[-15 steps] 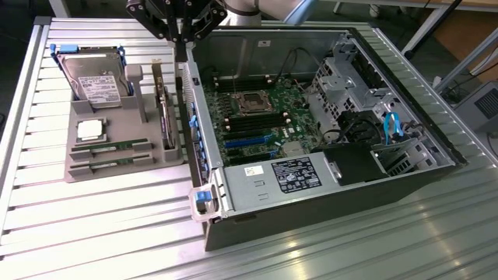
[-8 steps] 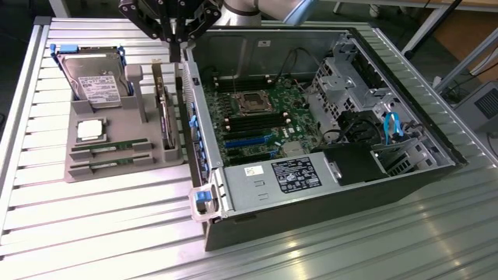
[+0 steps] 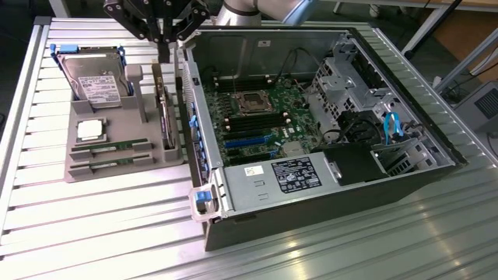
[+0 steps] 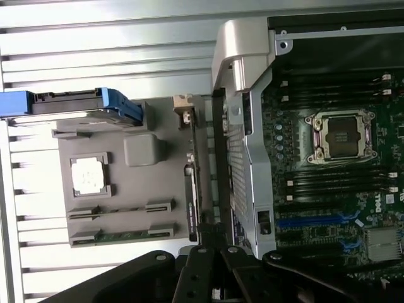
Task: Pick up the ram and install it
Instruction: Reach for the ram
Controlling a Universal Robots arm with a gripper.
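Two ram sticks, thin green boards, lie on edge in the slots of the grey tray (image 3: 78,125): one ram stick (image 3: 109,147) and a second ram stick (image 3: 111,164) just in front of it. In the wrist view they are ram stick (image 4: 121,209) and ram stick (image 4: 123,236). My gripper (image 3: 164,56) hangs shut and holding nothing above the tray's far end, beside the case wall and well away from both sticks. Its dark fingers (image 4: 213,235) show in the wrist view over the upright expansion card (image 4: 190,189).
The tray also holds a hard drive (image 3: 93,79) in a blue bracket, a silver processor (image 3: 90,129) and the upright expansion card (image 3: 165,116). The open computer case (image 3: 327,192) lies on the exterior view's right, with its motherboard (image 3: 260,125), empty processor socket (image 3: 252,102) and black memory slots (image 3: 253,123).
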